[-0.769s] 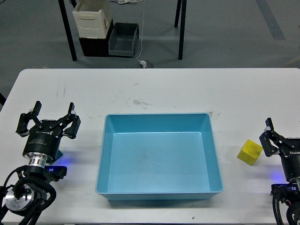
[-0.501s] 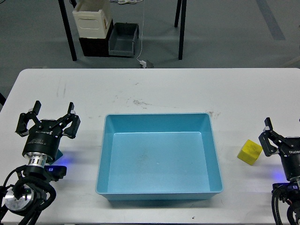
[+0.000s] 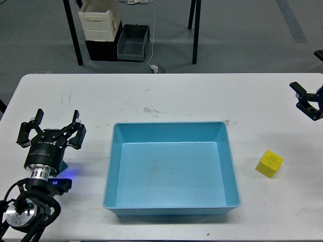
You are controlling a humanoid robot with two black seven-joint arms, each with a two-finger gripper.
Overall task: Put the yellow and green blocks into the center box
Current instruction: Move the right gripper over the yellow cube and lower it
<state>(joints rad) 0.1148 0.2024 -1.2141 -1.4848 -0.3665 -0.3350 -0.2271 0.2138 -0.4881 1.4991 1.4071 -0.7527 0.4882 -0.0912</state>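
Observation:
A yellow block [image 3: 269, 164] lies on the white table, right of the blue center box [image 3: 169, 124], which holds nothing. My left gripper [image 3: 50, 129] is open near the table's left edge, left of the box. A small teal-green edge [image 3: 64, 163] shows just under it; I cannot tell if this is the green block. My right gripper [image 3: 307, 71] is at the far right edge of the view, raised well beyond the yellow block, partly cut off, with its fingers [image 3: 297, 89] spread apart and empty.
The white table [image 3: 166, 96] has faint scuff marks behind the box. Past its far edge stand black stand legs [image 3: 74, 40], a cream crate [image 3: 99, 21] on a black box, and a grey bin [image 3: 132, 43] on the floor.

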